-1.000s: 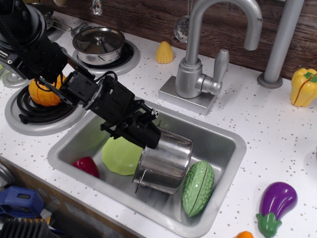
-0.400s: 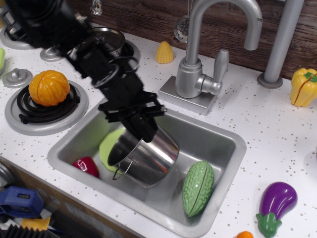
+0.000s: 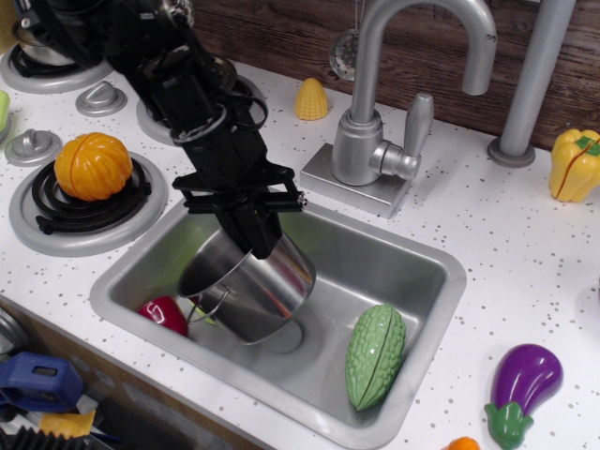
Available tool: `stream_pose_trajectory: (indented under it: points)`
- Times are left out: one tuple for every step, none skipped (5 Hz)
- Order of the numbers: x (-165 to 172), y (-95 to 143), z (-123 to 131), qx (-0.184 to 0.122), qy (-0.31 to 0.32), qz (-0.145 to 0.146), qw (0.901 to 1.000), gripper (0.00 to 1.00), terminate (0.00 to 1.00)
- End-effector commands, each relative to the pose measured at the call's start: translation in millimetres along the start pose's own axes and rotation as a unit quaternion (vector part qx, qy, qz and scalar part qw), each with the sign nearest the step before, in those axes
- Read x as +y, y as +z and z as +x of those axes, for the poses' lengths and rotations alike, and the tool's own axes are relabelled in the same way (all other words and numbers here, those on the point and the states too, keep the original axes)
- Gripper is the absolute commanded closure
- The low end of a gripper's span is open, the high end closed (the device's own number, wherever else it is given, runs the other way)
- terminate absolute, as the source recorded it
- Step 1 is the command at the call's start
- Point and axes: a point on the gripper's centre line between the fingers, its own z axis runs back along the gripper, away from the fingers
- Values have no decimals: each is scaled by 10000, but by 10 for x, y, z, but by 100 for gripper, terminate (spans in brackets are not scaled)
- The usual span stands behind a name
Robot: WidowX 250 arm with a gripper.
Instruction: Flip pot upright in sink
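Pot (image 3: pixel 251 291) tilted in sink (image 3: pixel 394 258), mouth toward left, wire handle hanging at near side. Hand (image 3: pixel 260 234) clamped on pot's upper rim. Red item (image 3: pixel 164 314) just left of pot; green gourd (image 3: pixel 375 354) apart, right.

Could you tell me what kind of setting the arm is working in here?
It looks like a toy play kitchen. A grey metal sink is set in a white speckled counter below a silver faucet, next to round stove burners, with plastic food such as a purple eggplant lying about.
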Motion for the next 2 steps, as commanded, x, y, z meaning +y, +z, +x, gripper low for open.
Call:
stream_pose_trajectory:
  points:
    - [-8,72,89,-560,-321,711,9954,0,0]
    - [-26,-40,47,-854,-411,1175,9885,0,100]
